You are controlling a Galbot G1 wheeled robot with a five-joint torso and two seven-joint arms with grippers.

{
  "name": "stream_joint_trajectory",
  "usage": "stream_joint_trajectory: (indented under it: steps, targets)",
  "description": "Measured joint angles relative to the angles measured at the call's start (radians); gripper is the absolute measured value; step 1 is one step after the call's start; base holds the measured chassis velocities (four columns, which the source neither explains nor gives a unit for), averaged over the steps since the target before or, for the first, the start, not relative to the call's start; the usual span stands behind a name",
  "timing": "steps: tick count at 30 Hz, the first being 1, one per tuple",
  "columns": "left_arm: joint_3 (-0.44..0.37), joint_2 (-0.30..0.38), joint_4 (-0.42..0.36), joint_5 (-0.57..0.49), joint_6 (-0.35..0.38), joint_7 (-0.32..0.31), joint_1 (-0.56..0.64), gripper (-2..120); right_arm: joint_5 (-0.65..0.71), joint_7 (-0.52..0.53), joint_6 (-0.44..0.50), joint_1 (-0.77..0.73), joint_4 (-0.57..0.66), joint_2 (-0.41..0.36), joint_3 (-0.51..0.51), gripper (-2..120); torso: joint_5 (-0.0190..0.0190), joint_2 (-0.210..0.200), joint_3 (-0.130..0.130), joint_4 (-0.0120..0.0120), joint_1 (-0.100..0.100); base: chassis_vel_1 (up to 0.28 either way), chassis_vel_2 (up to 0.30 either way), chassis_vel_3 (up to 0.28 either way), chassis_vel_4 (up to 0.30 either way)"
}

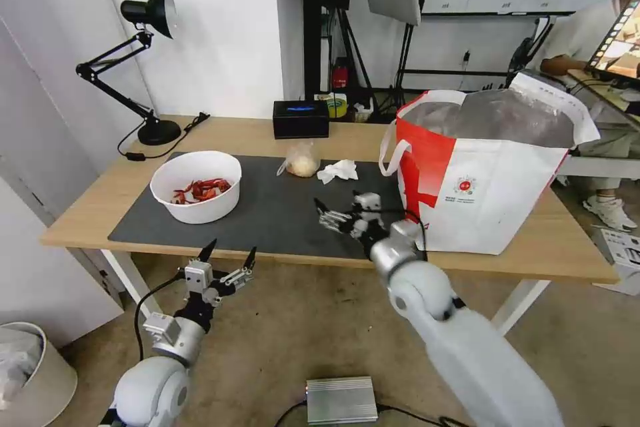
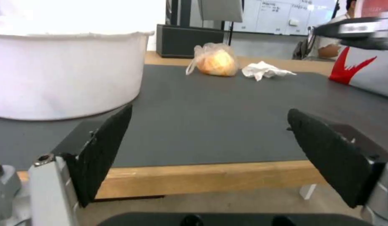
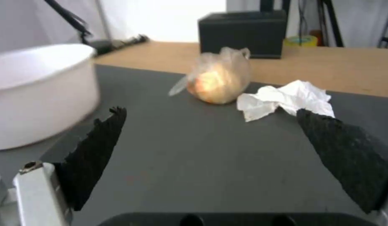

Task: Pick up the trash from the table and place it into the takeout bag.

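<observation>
Three pieces of trash lie on the table's dark mat, the bowl, small clear bag and tissue, left of the takeout bag, while the right gripper hovers spread above the mat and the left gripper hangs spread off its front edge.

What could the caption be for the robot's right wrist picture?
Open right gripper above the dark grey mat, facing a crumpled white tissue and a small clear bag.
</observation>
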Motion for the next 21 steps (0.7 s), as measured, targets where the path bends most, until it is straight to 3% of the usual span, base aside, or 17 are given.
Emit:
stream_joint_trajectory:
  steps: [11,21]
  targets:
    - [-0.015,-0.002,0.023,0.011,0.003,-0.001,-0.013,100,0.07,0.223,-0.124,0.308,-0.258,0.121,-0.155,100,0.0,0.0,0.0,-0.0001,0.0,0.0,0.0,0.0,0.0]
    - [-0.001,-0.006,0.04,0.013,-0.008,0.001,-0.018,100,0.066,0.376,-0.199,0.421,-0.491,0.288,-0.154,100,-0.0002,0.0,0.0,0.0003,0.0,0.0,0.0,0.0,0.0]
